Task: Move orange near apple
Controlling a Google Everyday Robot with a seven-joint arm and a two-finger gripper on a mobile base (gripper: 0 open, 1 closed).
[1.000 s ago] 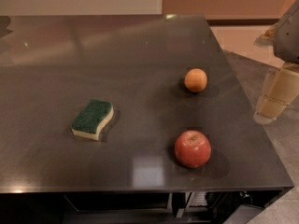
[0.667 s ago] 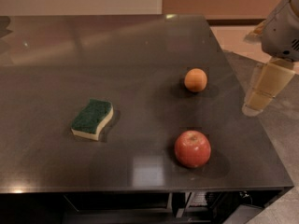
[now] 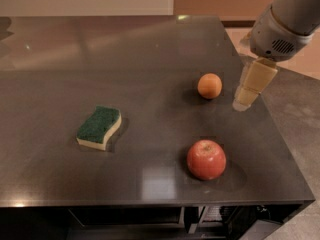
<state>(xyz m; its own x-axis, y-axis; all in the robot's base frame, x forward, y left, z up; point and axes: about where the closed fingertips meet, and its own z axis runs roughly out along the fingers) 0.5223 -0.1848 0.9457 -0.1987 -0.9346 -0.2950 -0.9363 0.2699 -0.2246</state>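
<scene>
The small orange [image 3: 209, 85] sits on the dark table [image 3: 150, 54], right of centre. The larger red apple [image 3: 206, 159] sits nearer the front edge, below the orange and well apart from it. My gripper [image 3: 247, 98] hangs from the grey arm at the upper right. It points down over the table's right side, just right of the orange and well above the surface. It holds nothing that I can see.
A green and yellow sponge [image 3: 99, 127] lies on the left half of the table. The table's right edge [image 3: 270, 114] runs just past the gripper, with the floor beyond it.
The arm and gripper have moved left, from beyond the table's right edge to over the table beside the orange. The orange, apple and sponge have not moved.
</scene>
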